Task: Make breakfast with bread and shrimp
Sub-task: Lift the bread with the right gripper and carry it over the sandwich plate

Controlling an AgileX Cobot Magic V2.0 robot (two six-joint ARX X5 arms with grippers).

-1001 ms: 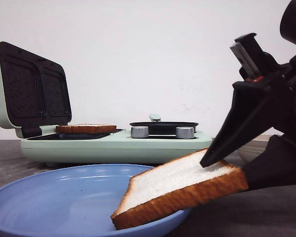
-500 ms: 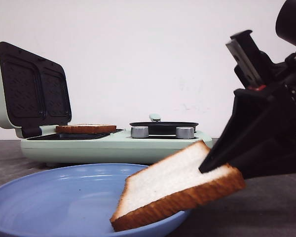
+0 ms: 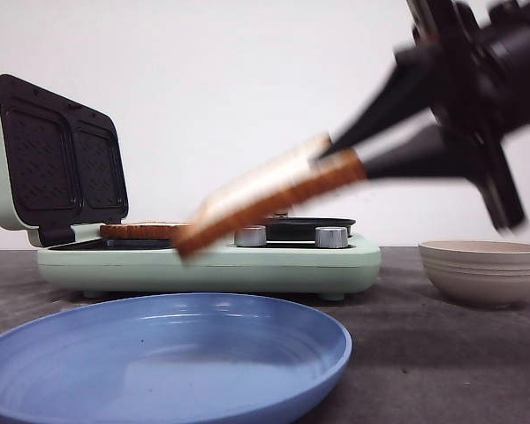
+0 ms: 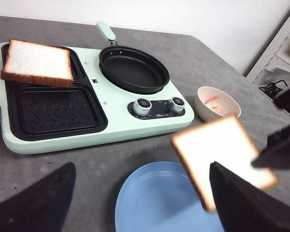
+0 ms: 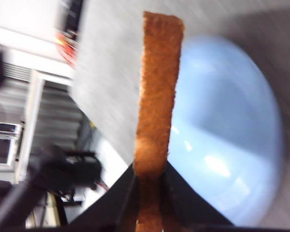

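Note:
My right gripper (image 3: 340,155) is shut on the edge of one bread slice (image 3: 265,199) and holds it tilted in the air, above the blue plate (image 3: 159,353). The slice also shows in the left wrist view (image 4: 222,154) and, edge-on, in the right wrist view (image 5: 157,87) between the right gripper's (image 5: 149,171) jaws. The other bread slice (image 4: 37,63) lies on the far grill plate of the green sandwich maker (image 4: 135,121). The orange-red shrimp (image 4: 212,101) lies in the beige bowl (image 4: 229,107). My left gripper (image 4: 140,203) is open and empty above the plate.
The sandwich maker's lid (image 3: 53,159) stands open at the left. A black pan (image 4: 133,70) sits on its right half, behind two knobs (image 4: 144,104). The near grill plate (image 4: 55,108) has nothing on it. The bowl (image 3: 486,269) stands to the right of the maker.
My right gripper has lifted the bread slice off the blue plate, up and to the left toward the sandwich maker. The plate now holds nothing. The bowl has come into view.

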